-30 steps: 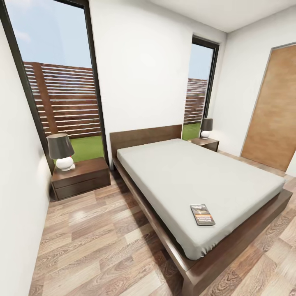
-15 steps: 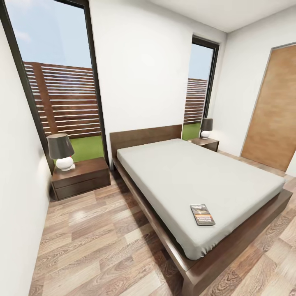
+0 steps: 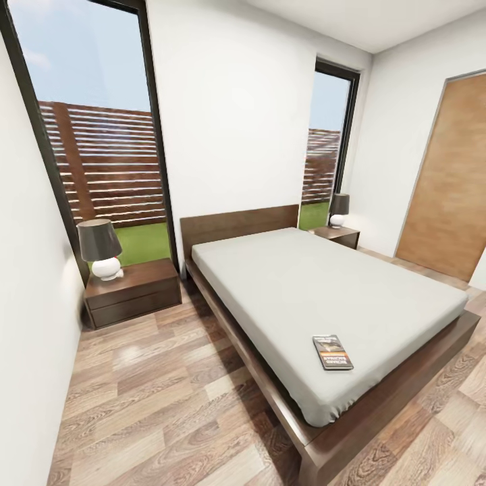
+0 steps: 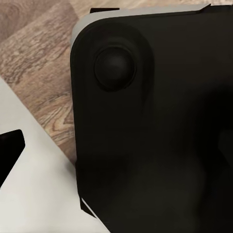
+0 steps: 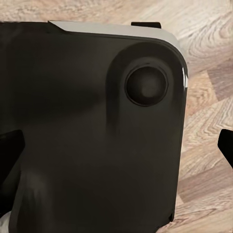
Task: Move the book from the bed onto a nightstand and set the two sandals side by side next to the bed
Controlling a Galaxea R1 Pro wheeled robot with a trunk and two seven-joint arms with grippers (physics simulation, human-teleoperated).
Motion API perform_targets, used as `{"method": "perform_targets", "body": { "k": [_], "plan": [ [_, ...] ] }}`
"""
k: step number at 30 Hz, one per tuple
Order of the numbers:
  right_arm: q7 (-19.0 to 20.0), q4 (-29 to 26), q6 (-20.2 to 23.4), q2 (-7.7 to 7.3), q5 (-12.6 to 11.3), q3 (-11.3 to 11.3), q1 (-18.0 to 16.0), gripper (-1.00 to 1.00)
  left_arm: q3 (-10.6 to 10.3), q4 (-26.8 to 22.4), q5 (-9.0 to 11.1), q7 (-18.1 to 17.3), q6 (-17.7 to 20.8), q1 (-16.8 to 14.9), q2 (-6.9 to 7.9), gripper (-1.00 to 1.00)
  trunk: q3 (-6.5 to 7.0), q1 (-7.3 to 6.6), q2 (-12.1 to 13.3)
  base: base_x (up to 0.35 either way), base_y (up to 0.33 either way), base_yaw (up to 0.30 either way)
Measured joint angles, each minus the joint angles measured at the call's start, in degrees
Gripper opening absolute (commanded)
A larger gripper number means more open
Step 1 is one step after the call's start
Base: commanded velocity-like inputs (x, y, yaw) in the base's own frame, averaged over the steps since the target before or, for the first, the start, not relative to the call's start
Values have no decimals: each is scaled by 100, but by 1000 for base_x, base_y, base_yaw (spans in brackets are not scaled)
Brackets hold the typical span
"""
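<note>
Nothing's budged in the last second, the book (image 3: 332,352) is still parked near the bed's (image 3: 378,425) foot edge, untouched, and I can't tell either gripper's state.

The left wrist view shows a big matte black panel (image 4: 160,126) with rounded corners, edged by a thin pale grey rim. A round, domed black knob (image 4: 114,68) sits near one corner of that panel. The right wrist view shows a like black panel (image 5: 87,131) with its own round knob (image 5: 146,86) near the corner and the same pale grey rim.
</note>
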Motion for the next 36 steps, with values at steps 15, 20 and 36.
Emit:
{"method": "perform_targets", "body": {
  "k": [15, 20, 36],
  "plan": [
    [0, -377, 0, 3, 0, -5, -3, 100, -12, -179, -32, 1, 638, -846, -53, 100, 1, 0, 0, 0, 0, 0],
    [3, -612, 3, 4, 0, -2, -5, 100, -17, -227, -38, -3, 970, -1279, -125, 100, 1, 0, 0, 0, 0, 0],
    [7, -1401, 1, 10, -21, 9, -58, 100, -20, -251, -49, 24, 1306, -2108, -451, 100, 0, 0, 0, 0, 0, 0]
  ]
}}
